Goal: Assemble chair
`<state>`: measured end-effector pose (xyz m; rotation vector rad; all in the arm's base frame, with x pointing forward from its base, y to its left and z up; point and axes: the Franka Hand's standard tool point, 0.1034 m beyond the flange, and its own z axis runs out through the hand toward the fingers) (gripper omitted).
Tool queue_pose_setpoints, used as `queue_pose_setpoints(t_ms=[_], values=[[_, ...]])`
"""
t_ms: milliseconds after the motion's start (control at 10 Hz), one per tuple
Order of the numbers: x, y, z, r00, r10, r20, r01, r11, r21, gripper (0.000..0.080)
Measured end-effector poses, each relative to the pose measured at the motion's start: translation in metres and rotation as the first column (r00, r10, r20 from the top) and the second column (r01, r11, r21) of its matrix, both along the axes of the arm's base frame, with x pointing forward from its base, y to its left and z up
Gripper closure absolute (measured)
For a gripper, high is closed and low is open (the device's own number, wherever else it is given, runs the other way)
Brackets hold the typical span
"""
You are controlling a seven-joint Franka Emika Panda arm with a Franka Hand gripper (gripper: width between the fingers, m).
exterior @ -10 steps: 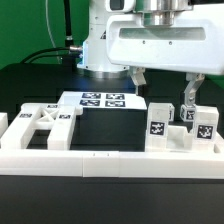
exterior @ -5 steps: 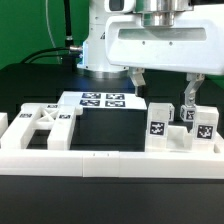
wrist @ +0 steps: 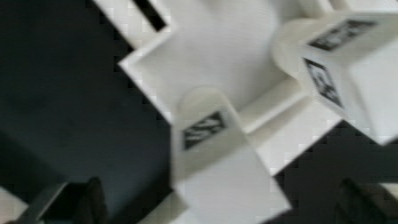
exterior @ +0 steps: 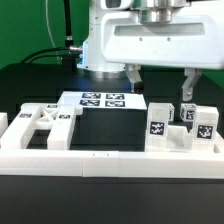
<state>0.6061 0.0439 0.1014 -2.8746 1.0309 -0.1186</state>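
Exterior view: the gripper point(exterior: 160, 82) hangs above the chair parts on the exterior view's right. Its jaws are spread and hold nothing. Tagged posts point(exterior: 157, 120) stand clustered there, just behind the rail point(exterior: 100, 158). The X-braced frame point(exterior: 45, 125) lies well apart, on the exterior view's left. The marker board point(exterior: 103, 100) is flat on the table behind them.

Wrist view: blurred. One tagged post point(wrist: 217, 150) runs toward the gap between the dark fingertips point(wrist: 64, 202), untouched. A second tagged block point(wrist: 329, 60) sits near it.

Handling, judged: the parts look like hard plastic, so probably light, stiff and not fragile. The smooth faces may slip. Best hold is across a post's two flat opposite sides, about mid-length. The cluster is tight, so there is little finger room and a neighbour could get knocked.
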Motion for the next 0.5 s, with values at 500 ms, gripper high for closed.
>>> queue_pose_setpoints(t_ms=[500], values=[[-0.007, 0.0015, -0.0047, 0.998, 0.066, 0.006, -0.066, 0.998, -0.018, 0.0151]])
